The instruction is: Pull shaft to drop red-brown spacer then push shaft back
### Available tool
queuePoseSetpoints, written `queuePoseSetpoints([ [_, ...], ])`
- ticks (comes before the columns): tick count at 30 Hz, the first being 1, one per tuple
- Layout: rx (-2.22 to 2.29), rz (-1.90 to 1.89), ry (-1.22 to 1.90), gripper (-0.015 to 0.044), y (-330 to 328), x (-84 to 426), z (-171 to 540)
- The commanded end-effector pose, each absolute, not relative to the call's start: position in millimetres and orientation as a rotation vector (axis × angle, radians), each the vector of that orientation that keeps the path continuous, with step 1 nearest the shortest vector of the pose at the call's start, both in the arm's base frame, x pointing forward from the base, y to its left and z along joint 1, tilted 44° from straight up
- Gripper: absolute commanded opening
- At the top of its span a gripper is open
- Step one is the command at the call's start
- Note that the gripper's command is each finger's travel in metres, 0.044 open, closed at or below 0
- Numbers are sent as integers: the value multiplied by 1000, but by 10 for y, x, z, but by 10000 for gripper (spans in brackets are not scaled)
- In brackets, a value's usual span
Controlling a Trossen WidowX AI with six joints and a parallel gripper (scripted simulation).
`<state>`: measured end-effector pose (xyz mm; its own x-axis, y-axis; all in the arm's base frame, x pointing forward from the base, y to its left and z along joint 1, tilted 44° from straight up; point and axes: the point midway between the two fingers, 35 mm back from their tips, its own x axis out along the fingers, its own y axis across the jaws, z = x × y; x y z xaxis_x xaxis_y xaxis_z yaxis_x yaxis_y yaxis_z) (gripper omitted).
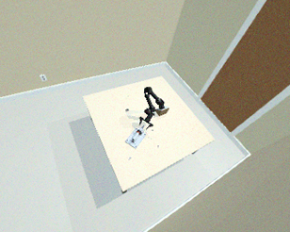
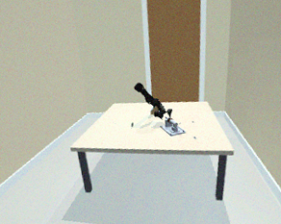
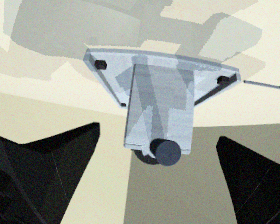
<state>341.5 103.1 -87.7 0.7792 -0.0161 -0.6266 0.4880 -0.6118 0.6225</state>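
Note:
In the wrist view a tall blue-grey block stands on the base plate. The dark round end of the shaft sticks out of the block toward the camera. My gripper is open, its black fingers wide apart on either side of the shaft end, touching nothing that I can see. A small reddish spot shows on the fixture in the top view; single spacers are too small to tell apart. The block hides the rest of the shaft in the wrist view.
The fixture stands on the pale table. A thin dark rod lies beside the base plate. Several tiny dark items lie around the table, one toward the left in the exterior view. The arm reaches in from behind.

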Motion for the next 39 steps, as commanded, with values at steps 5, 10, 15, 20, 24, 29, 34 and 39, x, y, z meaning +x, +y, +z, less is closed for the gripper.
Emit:
queuePoseSetpoints([
  [5,2118,-753,354,440,1034,3419,-878],
  [10,2118,-753,354,440,1034,3431,-887],
  [15,2118,-753,354,440,1034,3482,-926],
  [20,2118,-753,354,440,1032,3543,-975],
  [24,2118,-752,354,440,1031,3561,-989],
  [29,2118,-752,354,440,1031,3561,-989],
  [34,2118,-752,354,440,1031,3561,-989],
  [39,2118,-752,354,440,1031,3561,-989],
])
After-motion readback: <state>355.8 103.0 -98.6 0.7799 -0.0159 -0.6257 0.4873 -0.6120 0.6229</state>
